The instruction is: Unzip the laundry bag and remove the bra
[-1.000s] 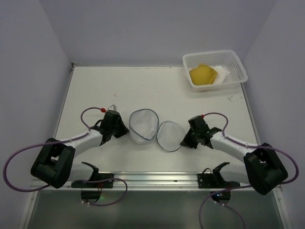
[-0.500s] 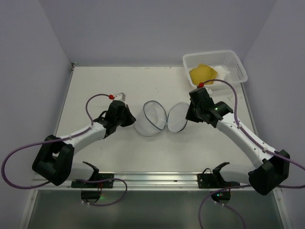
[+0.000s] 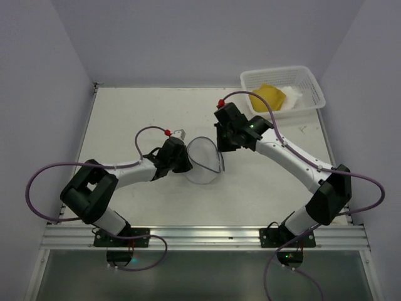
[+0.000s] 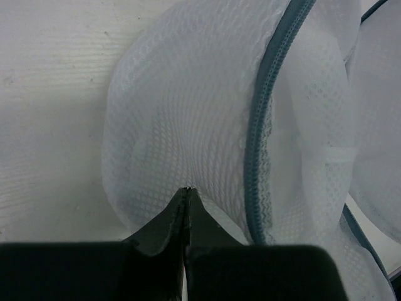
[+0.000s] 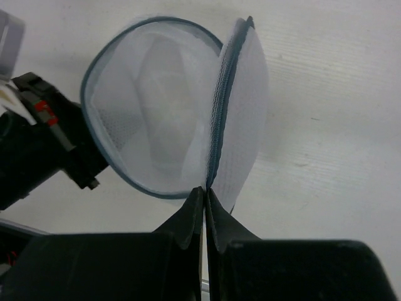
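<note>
Top view: small round white mesh laundry bag [image 3: 205, 162] sat unzipped mid-way across the pale table [image 3: 125, 119]; left wrist: left gripper [image 4: 187, 191] was pinched tight on its mesh wall; right wrist: right gripper [image 5: 204, 191] was clamped on its blue-grey zippered flap edge

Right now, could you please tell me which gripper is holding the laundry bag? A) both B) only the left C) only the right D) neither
A: the left gripper is shut on the mesh of the laundry bag, and the right gripper is shut on its zipper rim.
</note>
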`<state>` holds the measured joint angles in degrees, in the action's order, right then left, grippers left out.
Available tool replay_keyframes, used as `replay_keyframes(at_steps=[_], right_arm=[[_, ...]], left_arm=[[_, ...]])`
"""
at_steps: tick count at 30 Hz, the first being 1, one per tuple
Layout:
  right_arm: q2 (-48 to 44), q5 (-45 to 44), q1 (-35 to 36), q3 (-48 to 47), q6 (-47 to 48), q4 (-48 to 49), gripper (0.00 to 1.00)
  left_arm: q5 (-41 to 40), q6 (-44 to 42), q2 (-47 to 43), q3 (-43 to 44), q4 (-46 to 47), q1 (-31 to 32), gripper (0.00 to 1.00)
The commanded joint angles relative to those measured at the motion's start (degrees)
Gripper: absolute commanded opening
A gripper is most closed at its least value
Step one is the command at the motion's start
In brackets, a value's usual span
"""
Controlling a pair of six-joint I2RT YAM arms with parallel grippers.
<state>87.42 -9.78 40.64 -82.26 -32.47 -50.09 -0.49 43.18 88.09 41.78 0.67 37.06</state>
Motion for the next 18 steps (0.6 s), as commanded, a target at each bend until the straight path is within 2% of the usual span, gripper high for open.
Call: replay_keyframes(at_steps=[1, 6, 14, 18], right_arm=[[3.0, 5.4, 2.1, -4.0, 3.0, 3.9, 0.00], [9.2, 13.3, 4.7, -3.5, 4.3, 10.1, 0.00], [11.4, 31.5, 5.0, 9.7, 2.1, 32.4, 0.00], [13.0, 36.8, 5.0, 14.3, 0.8, 41.6, 0.00]], left_arm=[[-1.0, 1.3, 1.7, 2.2, 3.7, 0.9, 0.00], [-1.7, 2.3, 2.3, 0.8, 4.8, 1.0, 0.00], [-3.0, 4.5, 1.5, -4.1, 6.3, 0.9, 0.00], [-3.6, 5.6, 0.2, -6.5, 7.0, 0.9, 0.00]])
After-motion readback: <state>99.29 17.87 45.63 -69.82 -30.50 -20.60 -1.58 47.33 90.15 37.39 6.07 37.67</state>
